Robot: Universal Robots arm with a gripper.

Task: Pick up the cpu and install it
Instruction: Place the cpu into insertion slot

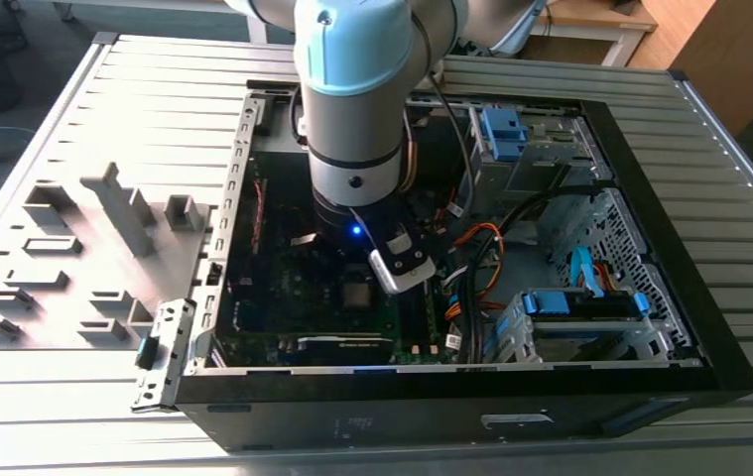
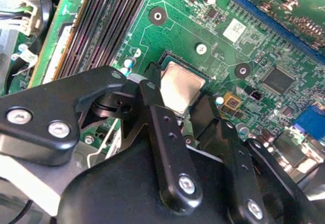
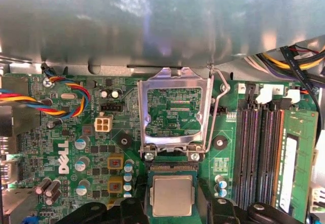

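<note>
The cpu (image 3: 172, 195), a small square chip with a dull silver top, is held just above the socket on the green motherboard (image 3: 71, 148); the second wrist view also shows the cpu (image 2: 181, 86). My gripper (image 3: 172, 206) straddles it, one black finger against each side edge. In the second wrist view the fingers (image 2: 152, 99) of the gripper (image 2: 179, 104) press on the chip's edges. The socket's metal load plate (image 3: 175, 76) stands swung open beside the chip, its lever (image 3: 219, 102) raised. In the exterior view my arm (image 1: 353, 149) reaches straight down into the open computer case (image 1: 641, 198).
Memory slots (image 3: 259, 153) run close beside the socket, and coloured fan wires (image 3: 66, 99) lie on its other side. A grey metal case wall (image 3: 152, 21) rises just past the load plate. Orange and black cables (image 1: 475, 258) and blue drive bays (image 1: 574, 302) fill the case at the exterior view's right.
</note>
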